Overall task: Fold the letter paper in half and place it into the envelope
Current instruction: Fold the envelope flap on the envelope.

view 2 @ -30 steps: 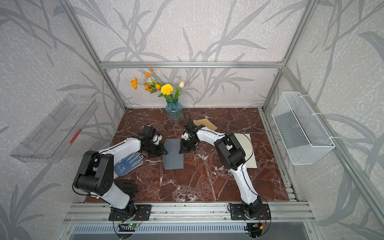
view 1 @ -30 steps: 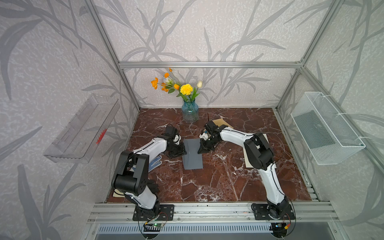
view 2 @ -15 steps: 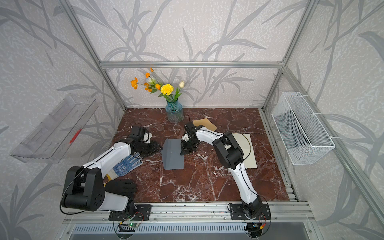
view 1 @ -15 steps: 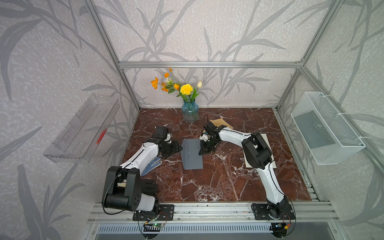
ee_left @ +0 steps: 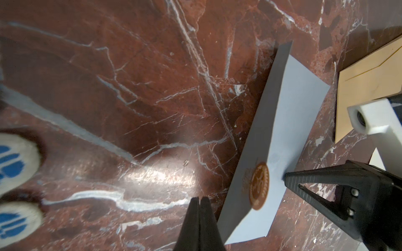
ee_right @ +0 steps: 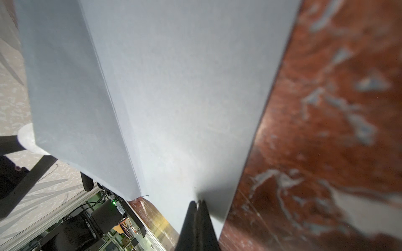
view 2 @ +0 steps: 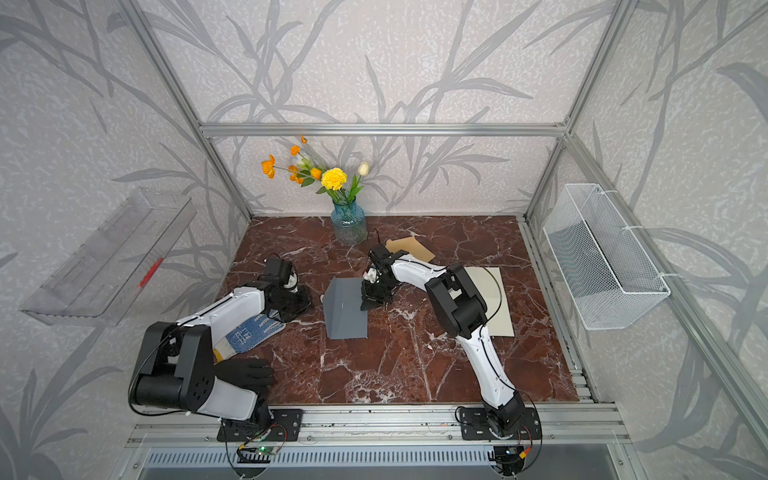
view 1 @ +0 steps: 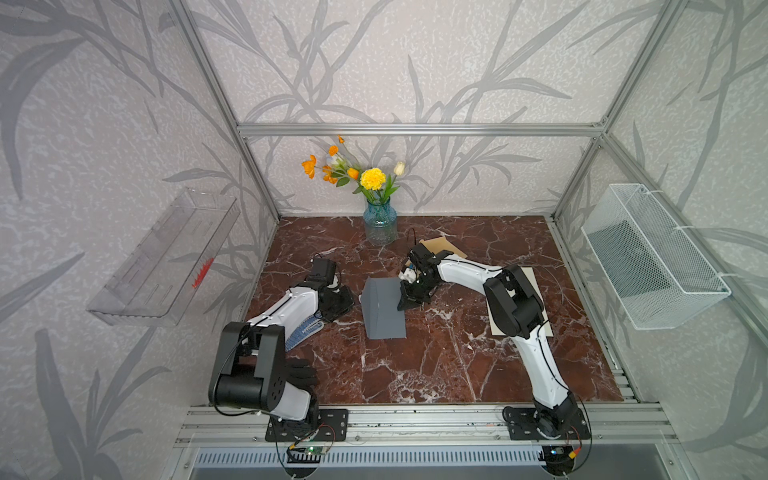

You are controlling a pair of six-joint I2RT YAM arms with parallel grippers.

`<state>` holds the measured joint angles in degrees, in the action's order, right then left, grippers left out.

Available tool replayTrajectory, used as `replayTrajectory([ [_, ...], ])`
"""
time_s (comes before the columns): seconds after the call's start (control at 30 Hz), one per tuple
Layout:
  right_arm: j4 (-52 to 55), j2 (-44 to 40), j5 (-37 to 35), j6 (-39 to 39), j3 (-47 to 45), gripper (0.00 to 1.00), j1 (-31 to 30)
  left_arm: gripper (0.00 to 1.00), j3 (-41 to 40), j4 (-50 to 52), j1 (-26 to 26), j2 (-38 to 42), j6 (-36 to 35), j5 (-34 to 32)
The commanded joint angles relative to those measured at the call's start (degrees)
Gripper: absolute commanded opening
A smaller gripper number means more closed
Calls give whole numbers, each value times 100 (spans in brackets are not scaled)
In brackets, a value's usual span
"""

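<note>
The grey envelope lies mid-table, creased, with its left part raised in a tent shape. A brown round emblem shows on it in the left wrist view [ee_left: 258, 187]. My right gripper [view 1: 405, 305] [ee_right: 197, 202] is shut, and its tips press on the envelope's right edge [ee_left: 289, 121]. Just left of the envelope sits my left gripper [view 1: 347, 301] [ee_left: 199, 198], shut, empty and clear of it. The tan envelope [view 1: 446, 245] [ee_left: 369, 87] lies behind the right wrist, near the vase.
A blue glass vase of flowers [view 1: 379, 226] stands at the back. A blue-dotted glove [view 1: 303, 332] and a black glove [view 1: 299, 374] lie under the left arm. A cream sheet [view 1: 536, 282] lies at right. A wire basket [view 1: 652, 257] and a clear tray [view 1: 162, 257] hang on the walls.
My left gripper drew back leftward off the envelope's left edge and shut. The envelope's left part now stands raised. The right gripper stayed on the envelope's right edge.
</note>
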<state>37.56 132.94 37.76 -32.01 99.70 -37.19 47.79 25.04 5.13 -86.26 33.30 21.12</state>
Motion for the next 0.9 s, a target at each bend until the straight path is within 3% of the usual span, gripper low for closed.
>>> replayTrajectory([
  [0.0,214,1,-154,57,-70,0,-44,0,159,-274,-4,-104,97,338],
  [0.57,256,127,-181,2,-42,0,-52,0,598,-656,931,-785,195,515],
  [0.87,403,215,-207,37,102,0,-65,0,832,-751,1113,-1361,151,544],
])
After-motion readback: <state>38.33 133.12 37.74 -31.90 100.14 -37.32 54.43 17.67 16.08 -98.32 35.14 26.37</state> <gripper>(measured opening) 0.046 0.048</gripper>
